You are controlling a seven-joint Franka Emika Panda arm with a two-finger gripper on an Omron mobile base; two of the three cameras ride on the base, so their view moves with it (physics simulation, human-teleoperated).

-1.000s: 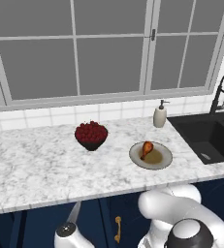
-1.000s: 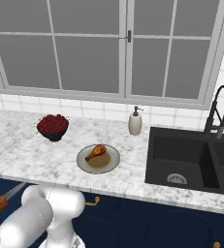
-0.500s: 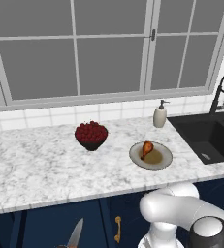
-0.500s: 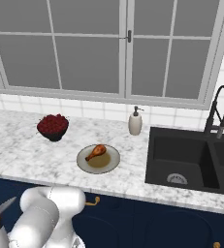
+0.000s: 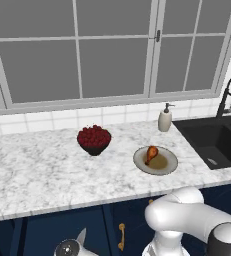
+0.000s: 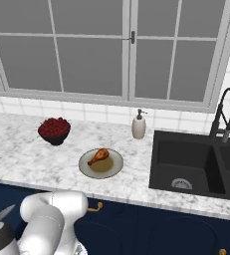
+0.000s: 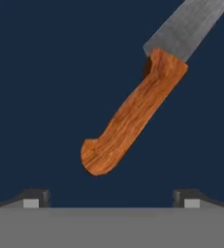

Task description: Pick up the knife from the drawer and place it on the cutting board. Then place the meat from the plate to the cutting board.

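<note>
- Left base view: the marble tabletop (image 5: 32, 175) runs across the middle of the frame. Just right of centre sits the plate (image 5: 156, 160), with the meat (image 5: 150, 153) lying on its upper left part. Left of it, near but apart, stands the black bowl (image 5: 94, 141) heaped with red berries. A soap dispenser (image 5: 164, 119) stands at the upper right, beside the dark sink (image 5: 218, 141). I see no cutting board on this stretch. The white arm has swung a little further right across the bottom than it was a second ago, and a pale blade tip (image 5: 80, 236) pokes up at the bottom edge, left of centre, in front of the navy cabinets.
- Right base view: the plate (image 6: 101, 164) and the meat (image 6: 99, 156) lie left of centre, the bowl (image 6: 54, 130) further to the upper left, the sink (image 6: 193, 164) on the right with nothing in it. At the far lower left a grey blade tip (image 6: 5, 213) now shows, where a second ago an orange handle end showed; the plate and bowl sit as before.
- Hand view: the knife (image 7: 133, 116) lies slantwise on the dark blue drawer floor (image 7: 45, 87), handle toward lower centre, blade running off the upper right. The gripper (image 7: 111, 199) has its jaws spread wide, the tips at the bottom edge on either side of the handle end, holding nothing. I judge the arm is settling over the knife for the first pick, with the meat waiting its turn.
</note>
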